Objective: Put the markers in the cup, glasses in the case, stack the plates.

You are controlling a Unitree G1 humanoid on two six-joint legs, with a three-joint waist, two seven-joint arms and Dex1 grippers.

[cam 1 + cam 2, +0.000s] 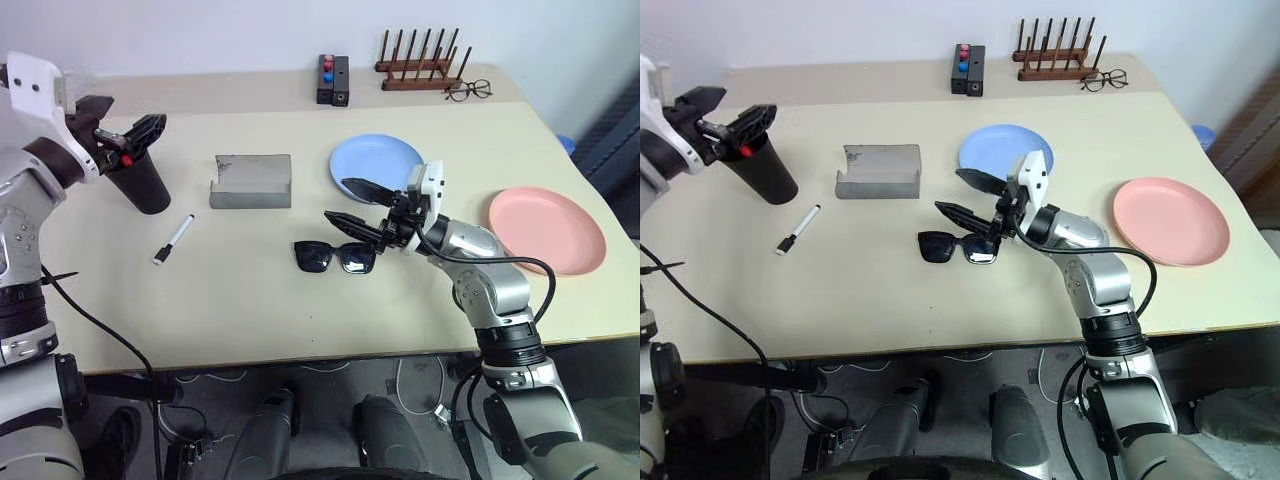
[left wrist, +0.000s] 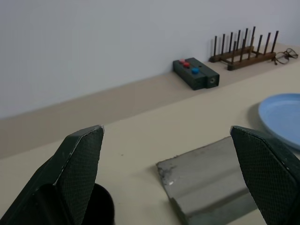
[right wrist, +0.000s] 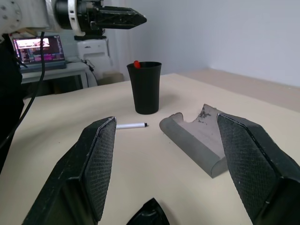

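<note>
Red-capped marker (image 3: 137,63) stands in my black cup (image 1: 143,183); my left gripper (image 1: 122,133) hangs spread over it. White marker (image 1: 173,239), sunglasses (image 1: 335,256) beneath my spread right gripper (image 1: 352,204), open case (image 1: 251,181) and unstacked plates remain

Wooden rack (image 1: 418,62), eyeglasses (image 1: 468,90), button block (image 1: 333,79)

It looks like a robotics lab: a plain beige table (image 1: 250,310) against bare white walls, loose cables (image 1: 100,330) underneath, and a laptop (image 3: 39,50) beyond the fingers.
</note>
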